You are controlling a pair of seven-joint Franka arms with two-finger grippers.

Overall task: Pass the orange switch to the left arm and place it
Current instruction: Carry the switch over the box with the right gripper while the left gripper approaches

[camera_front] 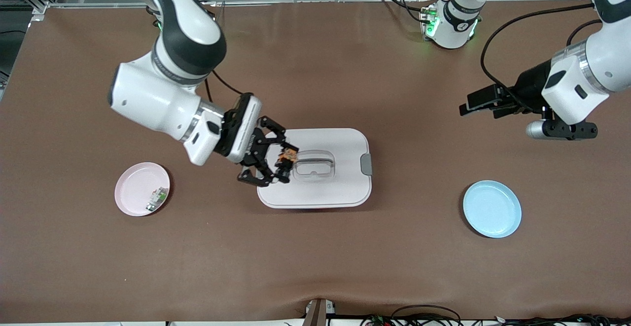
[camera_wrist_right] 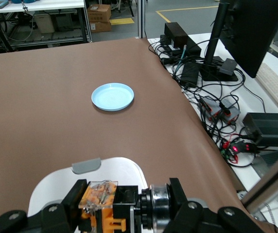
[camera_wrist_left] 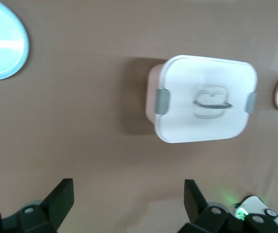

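My right gripper [camera_front: 282,159] is shut on the orange switch [camera_front: 287,158] and holds it in the air over the white box [camera_front: 340,183], above the lid's right-arm end. In the right wrist view the switch [camera_wrist_right: 114,206] sits clamped between the black fingers [camera_wrist_right: 180,204], its orange end and silver ring showing, with the box [camera_wrist_right: 124,172] below. My left gripper [camera_front: 477,104] is open and empty, up over bare table toward the left arm's end. Its fingertips [camera_wrist_left: 63,196] show wide apart in the left wrist view, with the box [camera_wrist_left: 202,99] farther off.
A pink plate [camera_front: 132,188] holding a small white-and-green part [camera_front: 157,199] lies toward the right arm's end. A light blue plate [camera_front: 492,208] lies toward the left arm's end; it also shows in the wrist views [camera_wrist_left: 0,41] [camera_wrist_right: 112,96]. Cables and electronics [camera_wrist_right: 217,104] lie past the table edge.
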